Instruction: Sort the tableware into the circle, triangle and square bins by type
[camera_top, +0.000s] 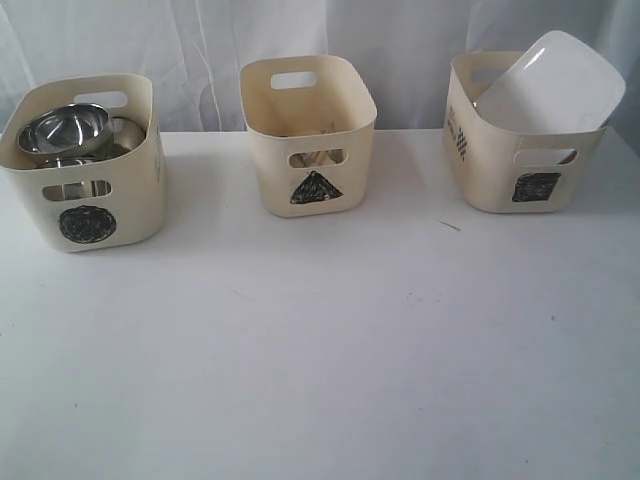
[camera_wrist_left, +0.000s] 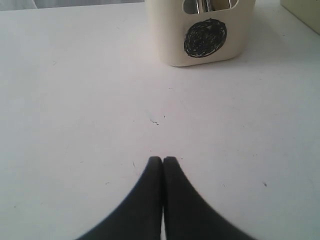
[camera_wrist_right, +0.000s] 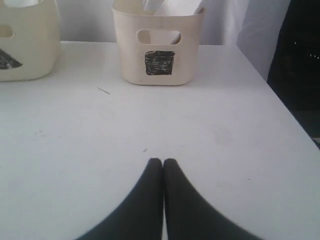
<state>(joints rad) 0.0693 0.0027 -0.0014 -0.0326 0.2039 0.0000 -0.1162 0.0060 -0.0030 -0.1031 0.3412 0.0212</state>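
Steel bowls (camera_top: 65, 128) are stacked inside the circle bin (camera_top: 85, 225) at the left. The triangle bin (camera_top: 310, 150) in the middle shows wooden chopsticks (camera_top: 316, 158) through its handle slot. The large white plate (camera_top: 550, 85) leans out of the square bin (camera_top: 535, 185) at the right. My left gripper (camera_wrist_left: 163, 159) is shut and empty over bare table, short of the circle bin (camera_wrist_left: 205, 37). My right gripper (camera_wrist_right: 163, 160) is shut and empty, well short of the square bin (camera_wrist_right: 159, 62). Neither gripper shows in the exterior view. Mug, dish, fork, spoon and knife are hidden.
The white table (camera_top: 320, 340) spreads in front of the three bins. Its right edge (camera_wrist_right: 285, 110) drops off beside a dark area. A thin splinter (camera_top: 449, 225) lies near the square bin. White curtains hang behind.
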